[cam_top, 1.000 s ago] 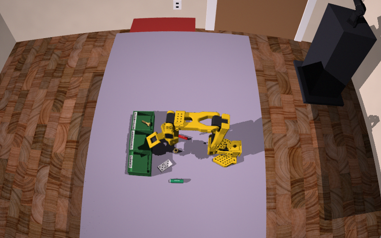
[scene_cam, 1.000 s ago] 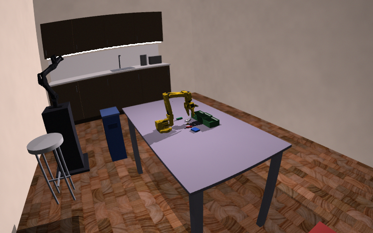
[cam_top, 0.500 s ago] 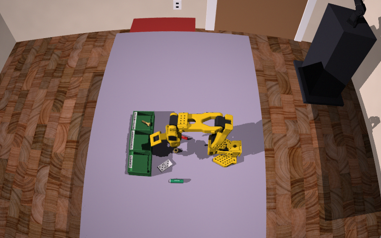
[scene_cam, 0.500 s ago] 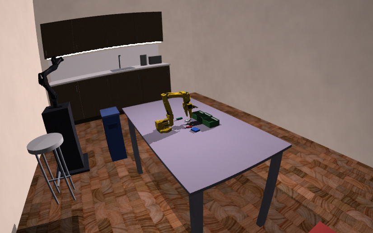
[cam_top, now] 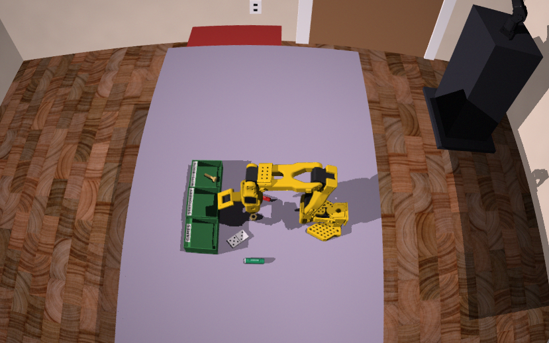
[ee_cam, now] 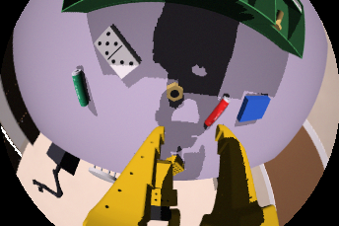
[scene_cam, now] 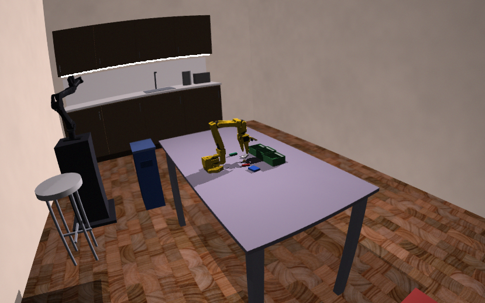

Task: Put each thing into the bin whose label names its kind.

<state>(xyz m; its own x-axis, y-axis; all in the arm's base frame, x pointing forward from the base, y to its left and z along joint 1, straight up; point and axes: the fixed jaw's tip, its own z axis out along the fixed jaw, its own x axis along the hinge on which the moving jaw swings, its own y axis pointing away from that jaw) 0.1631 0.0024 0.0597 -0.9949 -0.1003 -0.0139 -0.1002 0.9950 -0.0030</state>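
Nut [cam_top: 253, 216] [ee_cam: 174, 92] on the desk [cam_top: 263, 106] [scene_cam: 293, 195] [ee_cam: 44, 36], apparently brass, yellow hand [scene_cam: 246, 151] [ee_cam: 190, 130] above, fingers apart, holding nothing.

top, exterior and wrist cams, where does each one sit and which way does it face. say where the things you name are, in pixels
Top: high over the table [cam_top: 267, 106] [scene_cam: 304, 195], facing down; whole yellow arm [cam_top: 289, 175] [scene_cam: 217, 141] shows.
Exterior: beyond a table corner, looking across it toward the kitchen; whole arm again.
Wrist: on the arm near the gripper [ee_cam: 191, 130], facing past its fingers at domino and nut; arm's base shows small.
Top and wrist share the domino [cam_top: 237, 238] [ee_cam: 116, 51] and nut [cam_top: 253, 216] [ee_cam: 174, 92].
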